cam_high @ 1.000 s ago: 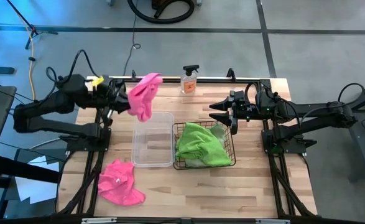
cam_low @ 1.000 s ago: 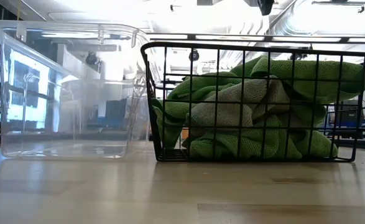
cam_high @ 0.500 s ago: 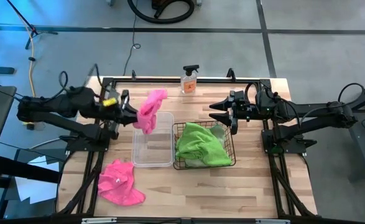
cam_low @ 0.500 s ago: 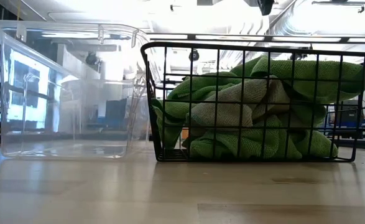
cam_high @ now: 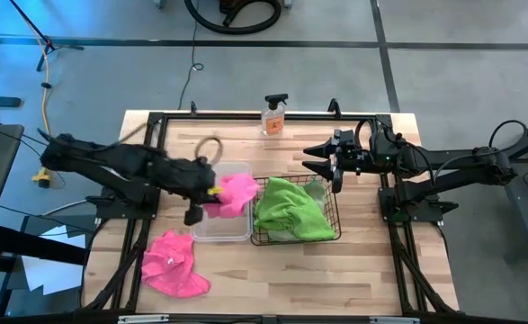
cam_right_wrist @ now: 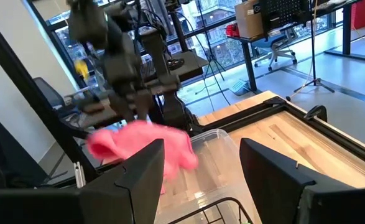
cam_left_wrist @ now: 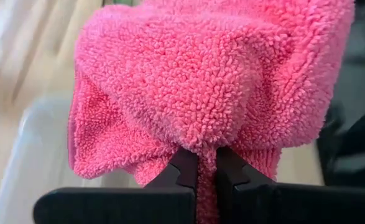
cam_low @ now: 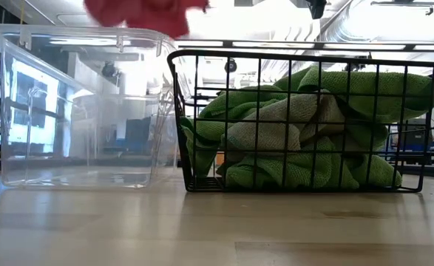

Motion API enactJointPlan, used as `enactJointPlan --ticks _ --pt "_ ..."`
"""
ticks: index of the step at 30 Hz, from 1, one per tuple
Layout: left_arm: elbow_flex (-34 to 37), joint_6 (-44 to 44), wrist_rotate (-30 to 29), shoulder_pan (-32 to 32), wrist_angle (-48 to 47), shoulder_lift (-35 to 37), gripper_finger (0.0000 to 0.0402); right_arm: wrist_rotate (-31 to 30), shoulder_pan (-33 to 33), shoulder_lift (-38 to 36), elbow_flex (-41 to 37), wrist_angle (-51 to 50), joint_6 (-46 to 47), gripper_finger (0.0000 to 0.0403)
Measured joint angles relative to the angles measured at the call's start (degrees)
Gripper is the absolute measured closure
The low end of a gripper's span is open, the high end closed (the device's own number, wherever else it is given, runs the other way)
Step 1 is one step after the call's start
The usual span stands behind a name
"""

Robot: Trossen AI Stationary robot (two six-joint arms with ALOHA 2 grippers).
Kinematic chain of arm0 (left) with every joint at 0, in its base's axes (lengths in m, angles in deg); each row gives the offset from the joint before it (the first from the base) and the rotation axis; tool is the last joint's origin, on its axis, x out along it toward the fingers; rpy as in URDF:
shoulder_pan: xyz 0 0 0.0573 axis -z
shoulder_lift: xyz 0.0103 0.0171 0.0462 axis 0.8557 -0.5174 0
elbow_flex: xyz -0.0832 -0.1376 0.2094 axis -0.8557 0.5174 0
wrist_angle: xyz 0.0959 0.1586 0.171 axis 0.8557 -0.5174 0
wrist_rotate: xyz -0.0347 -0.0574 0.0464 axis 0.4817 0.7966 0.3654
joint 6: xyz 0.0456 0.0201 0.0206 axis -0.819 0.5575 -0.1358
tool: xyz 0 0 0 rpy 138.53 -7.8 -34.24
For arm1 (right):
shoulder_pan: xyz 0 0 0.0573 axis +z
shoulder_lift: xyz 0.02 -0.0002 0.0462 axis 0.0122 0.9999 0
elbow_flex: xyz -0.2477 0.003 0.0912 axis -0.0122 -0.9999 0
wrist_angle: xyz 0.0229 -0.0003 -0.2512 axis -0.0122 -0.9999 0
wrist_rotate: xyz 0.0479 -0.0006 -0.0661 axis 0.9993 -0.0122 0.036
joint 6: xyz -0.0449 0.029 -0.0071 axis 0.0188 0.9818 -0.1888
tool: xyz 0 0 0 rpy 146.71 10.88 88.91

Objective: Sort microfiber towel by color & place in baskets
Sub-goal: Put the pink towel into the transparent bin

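Note:
My left gripper point(cam_high: 211, 191) is shut on a pink towel point(cam_high: 234, 193) and holds it over the clear tub point(cam_high: 220, 232); the towel also shows in the left wrist view point(cam_left_wrist: 213, 81) and at the top of the low view point(cam_low: 146, 15). A second pink towel point(cam_high: 174, 264) lies flat on the table by the near left. The black wire basket point(cam_high: 328, 236) holds green towels point(cam_high: 290, 209) and stands to the right of the tub. My right gripper point(cam_high: 310, 162) is open and empty, above the basket's far right. My left gripper pinches a bunched fold of the pink towel point(cam_left_wrist: 206, 146) between its two fingers, coming from the table's left. The towel spreads out beyond the fingertips, lifted clear above the tub's rim.
A small spray bottle point(cam_high: 273, 117) stands at the table's far edge. A cable loop point(cam_high: 211, 148) hangs by the left arm. Bare wood lies along the near edge and at the far left.
My left gripper has gone down and toward the table's right and near edge, from the far left to above the clear tub, carrying the pink towel with it. The towel has come into the top of the low view.

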Motion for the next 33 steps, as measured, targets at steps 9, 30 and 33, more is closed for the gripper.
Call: enactJointPlan --ticks 9,30,33 --pt "0.02 2.51 1.40 -1.29 -10.70 -12.46 0.0401 0.02 0.00 -0.01 0.00 -1.12 0.00 0.0196" --pt "0.04 -1.51 0.87 -1.68 -12.44 -32.62 0.0399 0.17 0.00 -0.02 -0.02 -4.26 -0.02 0.0196" --pt "0.04 -2.05 0.93 -2.08 -12.42 -33.25 0.0399 0.17 0.00 -0.02 -0.02 -4.28 -0.02 0.0196"
